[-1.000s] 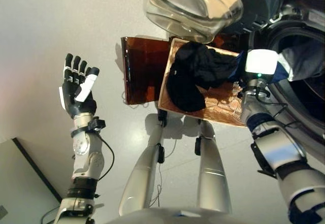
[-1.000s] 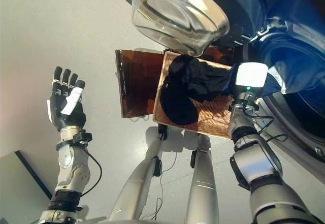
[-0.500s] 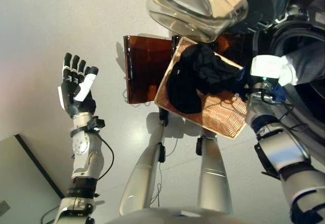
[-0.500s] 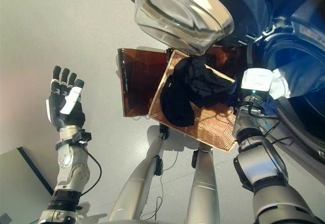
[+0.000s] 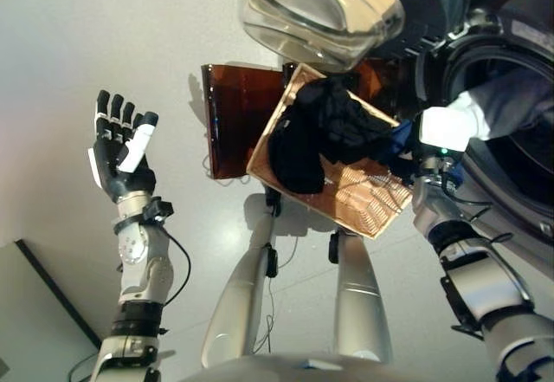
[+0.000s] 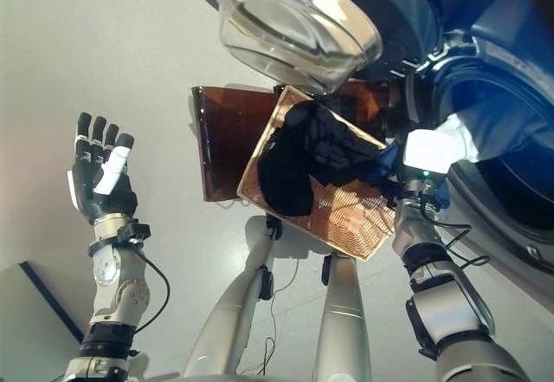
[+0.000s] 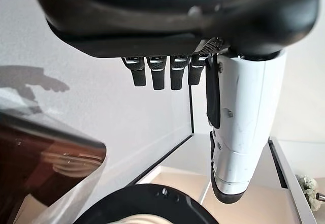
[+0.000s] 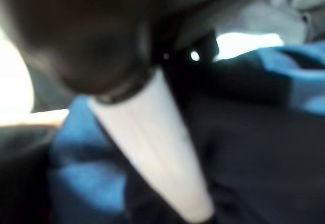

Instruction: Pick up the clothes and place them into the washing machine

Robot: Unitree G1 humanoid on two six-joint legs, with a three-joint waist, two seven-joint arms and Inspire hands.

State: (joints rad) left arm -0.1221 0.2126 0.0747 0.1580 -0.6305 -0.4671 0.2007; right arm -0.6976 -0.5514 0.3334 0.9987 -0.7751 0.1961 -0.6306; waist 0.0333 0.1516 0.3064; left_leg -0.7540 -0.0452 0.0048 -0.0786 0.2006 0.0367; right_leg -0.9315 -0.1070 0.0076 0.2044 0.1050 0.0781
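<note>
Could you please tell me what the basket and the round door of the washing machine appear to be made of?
The basket looks like woven wicker or rattan with a warm matte tan finish, judging by its fine ribbed weave. The door seems to be a clear glass or plastic bowl, glossy and see-through with bright reflections, set in a dark rim that is probably plastic.

Left arm raised at left side, forearm upright; left hand [image 5: 121, 152] held aloft, palm open, fingers [image 7: 155, 71] straight and together, white-covered thumb extended, nothing held. Right arm reached forward and up at right side; right hand [image 5: 447, 128] mostly hidden, finger pose unclear.
</note>
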